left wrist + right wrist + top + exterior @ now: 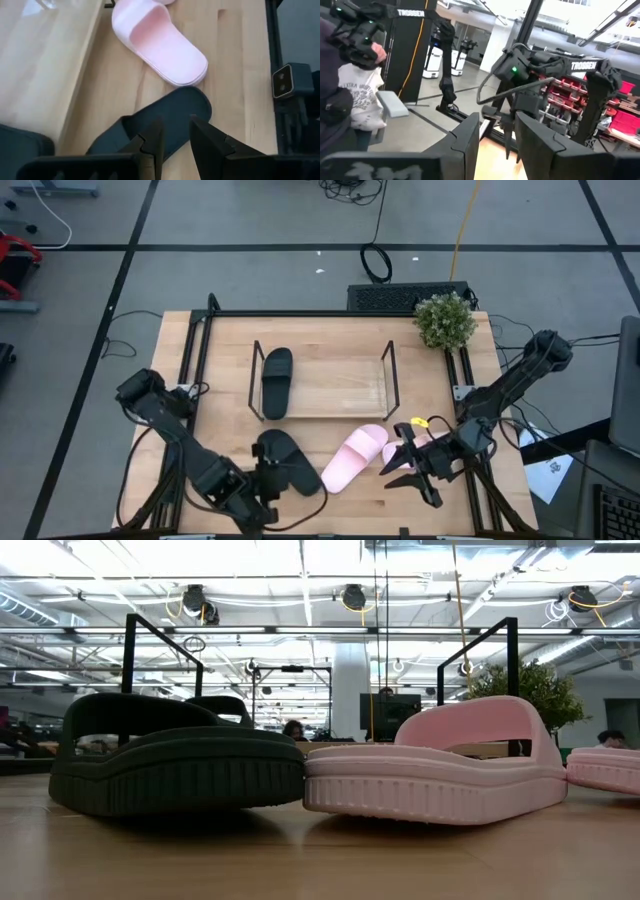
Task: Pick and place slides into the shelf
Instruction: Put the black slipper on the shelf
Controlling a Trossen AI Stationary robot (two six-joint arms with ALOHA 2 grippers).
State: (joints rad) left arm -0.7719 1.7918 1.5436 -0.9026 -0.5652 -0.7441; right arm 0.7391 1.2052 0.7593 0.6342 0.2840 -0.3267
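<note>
The shelf [335,395] stands mid-table with one black slide [277,380] lying on its board. A second black slide [292,464] lies flat on the table in front of it, sole down, and also shows in the low view [175,760]. Beside it lies a pink slide [355,457] [440,765]. Another pink slide [432,442] lies farther right. My left gripper [172,142] hovers over the near black slide [170,117], its fingers a little apart. My right gripper [405,465] is open and empty, between the two pink slides, pointing toward the table's left.
A small potted plant [445,320] stands at the table's far right corner. The shelf's black wire ends [256,375] rise at both sides of its board. Bare board lies to the right of the black slide on the shelf.
</note>
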